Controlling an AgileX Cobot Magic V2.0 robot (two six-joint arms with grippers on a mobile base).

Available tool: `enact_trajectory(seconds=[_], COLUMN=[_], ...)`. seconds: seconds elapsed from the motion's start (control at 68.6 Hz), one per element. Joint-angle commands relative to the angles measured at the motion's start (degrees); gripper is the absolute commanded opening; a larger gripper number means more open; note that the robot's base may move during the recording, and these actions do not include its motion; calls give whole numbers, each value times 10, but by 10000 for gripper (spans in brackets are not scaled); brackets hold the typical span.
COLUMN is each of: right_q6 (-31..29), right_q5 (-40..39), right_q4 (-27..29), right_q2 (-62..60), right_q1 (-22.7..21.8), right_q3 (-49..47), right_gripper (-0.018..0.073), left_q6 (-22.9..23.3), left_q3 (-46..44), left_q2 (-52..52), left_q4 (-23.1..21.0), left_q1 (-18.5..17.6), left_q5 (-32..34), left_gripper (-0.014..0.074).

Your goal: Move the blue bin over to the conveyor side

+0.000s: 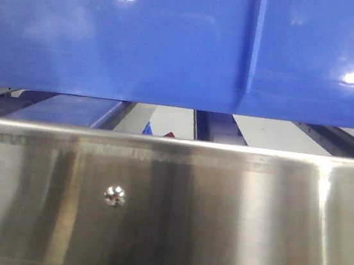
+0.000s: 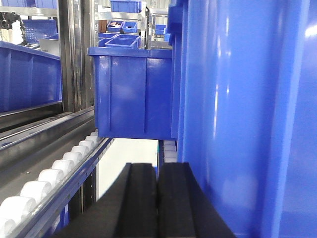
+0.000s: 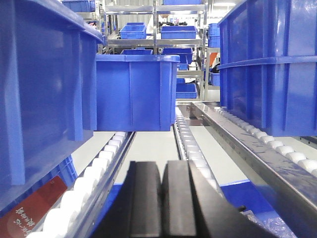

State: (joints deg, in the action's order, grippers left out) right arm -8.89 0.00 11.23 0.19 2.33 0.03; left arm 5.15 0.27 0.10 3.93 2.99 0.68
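The blue bin (image 1: 175, 42) fills the top of the front view with one glossy ribbed wall. Its side wall stands close on the right in the left wrist view (image 2: 247, 124) and on the left in the right wrist view (image 3: 39, 99). My left gripper (image 2: 157, 171) is shut and empty, its right finger (image 2: 178, 198) close beside the bin wall. My right gripper (image 3: 162, 168) is shut and empty, beside the bin over a roller rail. The conveyor belt is out of view.
A shiny steel panel with screws (image 1: 167, 215) runs below the bin. White roller rails (image 3: 99, 168) lead away to another blue bin (image 3: 136, 91), also in the left wrist view (image 2: 131, 94). More blue bins stand at the right (image 3: 272, 69) and left (image 2: 25, 74). Shelves of small bins stand behind.
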Motion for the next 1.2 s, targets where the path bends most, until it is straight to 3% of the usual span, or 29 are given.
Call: enact_trajectory(seconds=[0.0, 0.773, 0.977, 1.079, 1.181], right_q6=[-3, -3, -2, 1, 1], right_q5=[-11, -17, -30, -40, -25], right_q4=[2, 2, 2, 2, 2], right_q2=[-2, -2, -2, -2, -2], right_q1=[-3, -3, -3, -3, -3], right_q3=[0, 0, 0, 0, -50], right_gripper=[-69, -69, -69, -69, -69], left_q6=[-1, -1, -1, -1, -1], left_q3=[-3, -3, -3, -3, -30], left_q2=[-1, -1, -1, -1, -1], left_q4=[-4, -4, -4, -4, -4], left_q1=[-3, -3, -3, -3, -3], left_q5=[8, 8, 19, 56, 57], left_gripper=[-27, -27, -27, -27, -27])
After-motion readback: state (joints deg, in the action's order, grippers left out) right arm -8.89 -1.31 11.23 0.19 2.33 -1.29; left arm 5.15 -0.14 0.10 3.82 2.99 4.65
